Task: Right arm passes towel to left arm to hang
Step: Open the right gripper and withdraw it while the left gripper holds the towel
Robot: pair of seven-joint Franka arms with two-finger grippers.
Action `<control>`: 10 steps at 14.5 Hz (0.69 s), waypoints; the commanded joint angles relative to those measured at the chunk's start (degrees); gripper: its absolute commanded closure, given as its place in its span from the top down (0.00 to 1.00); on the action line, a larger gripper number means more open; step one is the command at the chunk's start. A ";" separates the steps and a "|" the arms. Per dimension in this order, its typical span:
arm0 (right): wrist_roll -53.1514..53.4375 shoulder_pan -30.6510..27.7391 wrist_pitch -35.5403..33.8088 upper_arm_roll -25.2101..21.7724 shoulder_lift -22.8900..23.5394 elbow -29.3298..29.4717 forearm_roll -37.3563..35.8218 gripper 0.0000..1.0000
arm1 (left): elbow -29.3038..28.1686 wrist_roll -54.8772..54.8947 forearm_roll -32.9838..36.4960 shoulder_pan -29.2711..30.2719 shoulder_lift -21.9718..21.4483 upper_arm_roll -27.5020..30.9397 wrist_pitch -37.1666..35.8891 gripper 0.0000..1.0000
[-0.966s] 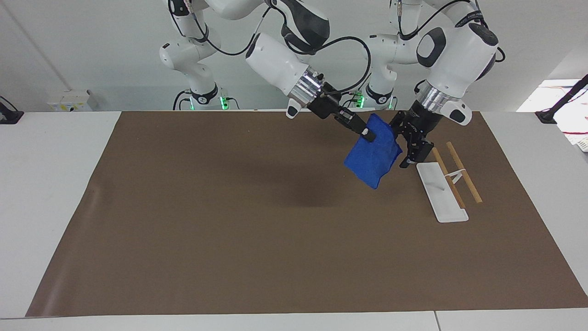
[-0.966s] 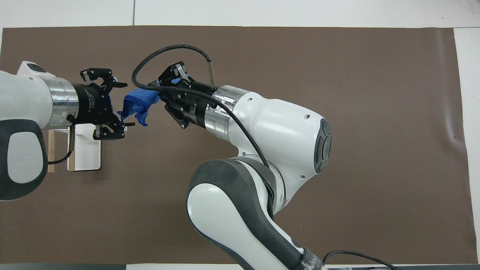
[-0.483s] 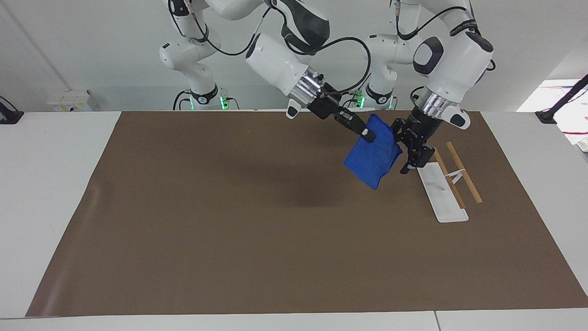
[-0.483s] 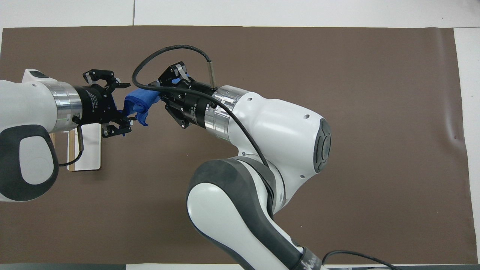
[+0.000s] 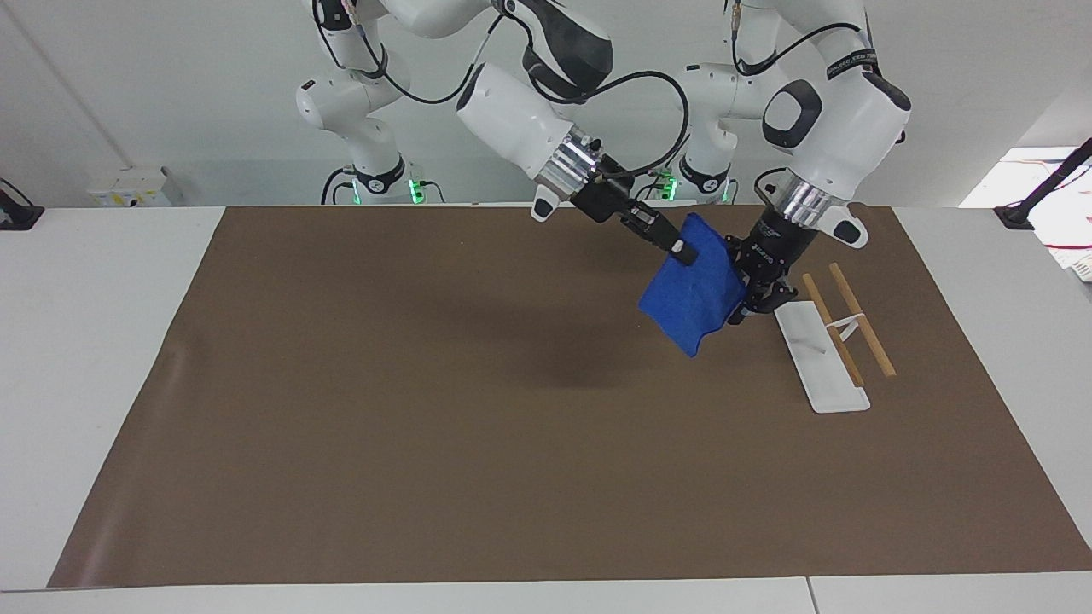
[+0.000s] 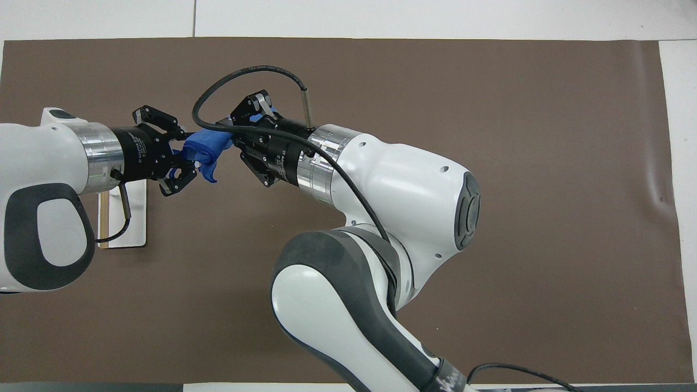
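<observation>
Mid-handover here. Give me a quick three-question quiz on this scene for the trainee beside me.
1. True or false: the towel lies flat on the brown mat.
2. Which arm's end effector is clamped on the towel?
3. Fill in: the left end effector straddles the towel's edge with its fingers ___ (open or shut).

Key:
1. False; it hangs in the air.
2. The right end effector.
3. Open.

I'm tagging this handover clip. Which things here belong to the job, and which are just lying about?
Job: towel; right gripper shut on it; left gripper, open around its edge; rack of wooden rods, likely the hanger.

Lying about: brown mat.
</observation>
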 commanded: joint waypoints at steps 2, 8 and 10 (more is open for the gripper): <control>0.04 0.07 0.78 -0.03 0.17 0.01 0.33 0.00 | -0.90 0.18 -0.96 -0.43 -0.35 0.20 1.14 0.00; -0.14 -0.02 0.61 -0.03 0.17 -0.17 0.33 0.00 | 0.68 0.36 -0.70 -0.25 0.18 0.38 0.79 0.00; -0.31 -0.11 0.61 -0.03 0.17 -0.17 0.24 0.00 | 1.47 0.27 -0.26 -0.25 0.18 0.47 0.79 0.00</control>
